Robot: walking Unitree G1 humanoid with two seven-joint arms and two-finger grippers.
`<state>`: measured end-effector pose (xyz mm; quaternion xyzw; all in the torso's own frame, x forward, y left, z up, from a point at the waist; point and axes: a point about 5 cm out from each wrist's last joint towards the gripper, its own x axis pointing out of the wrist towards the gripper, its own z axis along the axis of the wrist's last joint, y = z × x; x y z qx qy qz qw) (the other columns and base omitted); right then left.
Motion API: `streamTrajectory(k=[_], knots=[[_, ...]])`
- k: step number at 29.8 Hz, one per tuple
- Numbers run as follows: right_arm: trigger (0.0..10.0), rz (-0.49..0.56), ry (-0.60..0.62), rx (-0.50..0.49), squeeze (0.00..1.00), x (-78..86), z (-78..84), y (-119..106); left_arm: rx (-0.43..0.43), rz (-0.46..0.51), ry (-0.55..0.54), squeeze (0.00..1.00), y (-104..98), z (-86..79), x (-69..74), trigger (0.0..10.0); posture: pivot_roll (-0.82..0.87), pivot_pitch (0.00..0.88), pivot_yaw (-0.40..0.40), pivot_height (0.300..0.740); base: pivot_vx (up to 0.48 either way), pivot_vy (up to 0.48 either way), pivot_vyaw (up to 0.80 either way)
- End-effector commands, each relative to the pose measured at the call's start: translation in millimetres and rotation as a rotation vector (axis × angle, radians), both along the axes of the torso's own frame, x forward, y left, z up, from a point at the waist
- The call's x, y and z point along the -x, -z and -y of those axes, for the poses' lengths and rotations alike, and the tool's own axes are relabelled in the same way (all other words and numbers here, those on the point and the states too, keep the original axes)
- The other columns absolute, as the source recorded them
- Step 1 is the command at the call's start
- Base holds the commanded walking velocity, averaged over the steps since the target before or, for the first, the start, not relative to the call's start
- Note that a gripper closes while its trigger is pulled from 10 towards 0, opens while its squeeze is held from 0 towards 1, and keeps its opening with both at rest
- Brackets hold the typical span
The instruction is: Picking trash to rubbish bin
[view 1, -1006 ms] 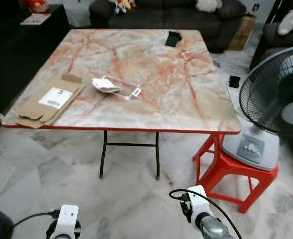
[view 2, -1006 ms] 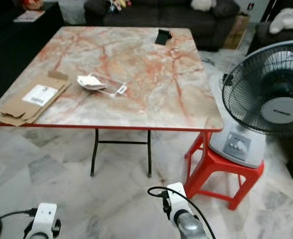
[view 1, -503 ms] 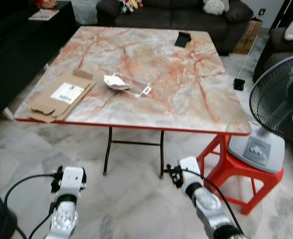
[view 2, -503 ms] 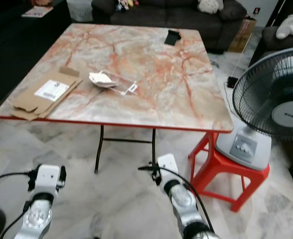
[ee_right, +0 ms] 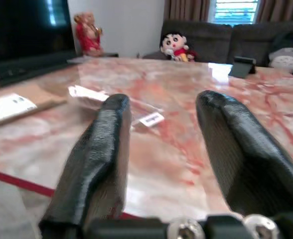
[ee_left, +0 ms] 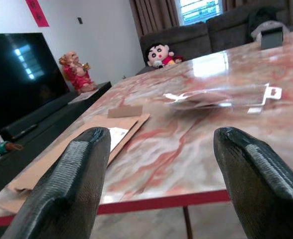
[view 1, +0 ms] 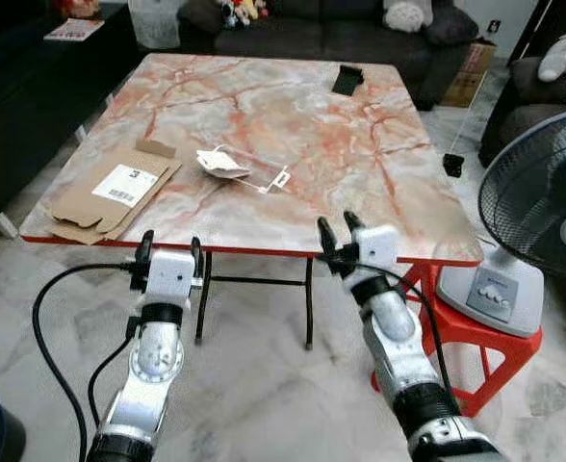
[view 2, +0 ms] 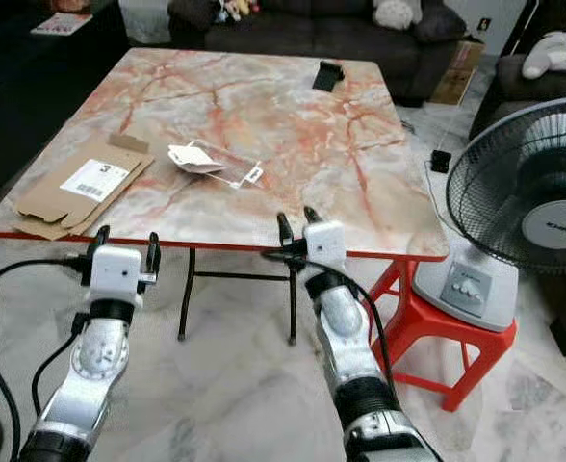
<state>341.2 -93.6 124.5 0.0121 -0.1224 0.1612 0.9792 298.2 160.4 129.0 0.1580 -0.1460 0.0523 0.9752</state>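
A crumpled clear plastic wrapper with white paper [view 1: 233, 166] lies mid-left on the marble table [view 1: 379, 192]; it also appears as the wrapper [ee_left: 221, 95] and the wrapper [ee_right: 94, 95] in the wrist views. A flattened cardboard box [view 1: 105, 192] with a white label rests at the table's near-left corner. My left gripper [view 1: 168, 251] is raised at the table's front edge, open, nothing between its fingers [ee_left: 76, 184]. My right gripper [view 1: 336, 231] is open at the front edge, right of centre, with its fingers [ee_right: 104, 154] pointing over the tabletop.
A black object [view 1: 347, 79] sits at the table's far right edge. A standing fan [view 1: 543, 212] on a red stool [view 1: 451, 322] is close on the right. A dark sofa [view 1: 312, 24] lies behind, a dark cabinet [view 1: 23, 87] on the left.
Both arms have lifted from below the table top up to the table's front edge. The camera has shifted, and the table sits about as close as before.
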Motion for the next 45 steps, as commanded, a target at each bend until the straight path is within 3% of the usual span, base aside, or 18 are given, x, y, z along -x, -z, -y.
streamTrajectory(k=[1,7,15,16,17,18,22,24,27,29,31,45], knots=[[10.0,0.013,-0.03,-0.026,1.0,-3.1,-8.9,-9.5,0.014,0.005,0.019,1.0,-4.9,4.4,-5.4,10.0,0.12,0.042,-0.04,0.74,0.0,0.0,0.0],[10.0,0.013,-0.064,-0.024,1.0,-5.5,-24.8,-17.0,0.018,0.042,0.034,1.0,-24.8,7.5,-17.7,10.0,0.11,0.053,-0.029,0.74,0.0,0.0,0.0],[10.0,0.003,-0.05,-0.043,1.0,-8.6,-29.9,-22.5,0.061,0.018,0.023,1.0,-22.2,6.0,-17.7,10.0,0.11,0.054,-0.027,0.74,0.0,0.0,0.0],[10.0,-0.001,-0.053,-0.039,1.0,-8.7,-30.7,-22.4,0.068,0.009,0.021,0.0,-20.6,6.2,-17.9,10.0,0.11,0.05,-0.029,0.74,0.0,0.0,0.0],[10.0,-0.004,-0.055,-0.036,1.0,-8.8,-31.3,-22.3,0.074,0.003,0.021,0.0,-19.8,6.2,-18.2,10.0,0.11,0.05,-0.029,0.74,0.0,0.0,0.0],[10.0,-0.017,-0.059,-0.051,0.01,-9.7,-31.7,-22.8,0.12,-0.006,0.024,0.0,-19.2,7.1,-19.4,10.0,0.11,0.05,-0.028,0.74,0.0,0.0,0.0],[10.0,-0.012,-0.044,-0.062,0.0,-11.2,-29.8,-25.6,0.177,-0.02,0.036,0.0,-19.0,8.5,-22.0,10.0,0.11,0.05,-0.029,0.74,0.0,0.0,0.0],[10.0,-0.031,-0.041,-0.035,0.0,-13.7,-29.4,-25.7,0.264,-0.019,0.068,0.0,-19.1,13.5,-23.6,10.0,0.1,0.056,-0.031,0.74,0.0,0.0,0.0],[10.0,-0.028,-0.048,-0.014,0.0,-13.9,-29.1,-26.2,0.269,-0.028,0.064,0.0,-17.9,15.1,-23.5,10.0,0.11,0.052,-0.033,0.74,0.0,0.0,0.0],[10.0,0.035,-0.031,-0.017,0.0,-12.2,-25.3,-32.6,0.286,-0.025,0.05,0.0,-18.6,13.7,-23.5,10.0,0.11,0.059,-0.034,0.74,0.0,0.0,0.0],[10.0,0.061,-0.034,0.048,0.0,-11.4,-26.6,-34.4,0.283,-0.021,0.065,0.0,-19.6,13.1,-25.0,10.0,0.1,0.058,-0.035,0.74,0.144,0.0,0.79],[10.0,0.027,-0.057,0.027,0.0,-10.0,-29.6,-30.3,0.287,-0.029,0.063,0.0,-20.4,12.6,-28.3,10.0,0.12,0.071,-0.033,0.74,0.354,0.0,0.17]])
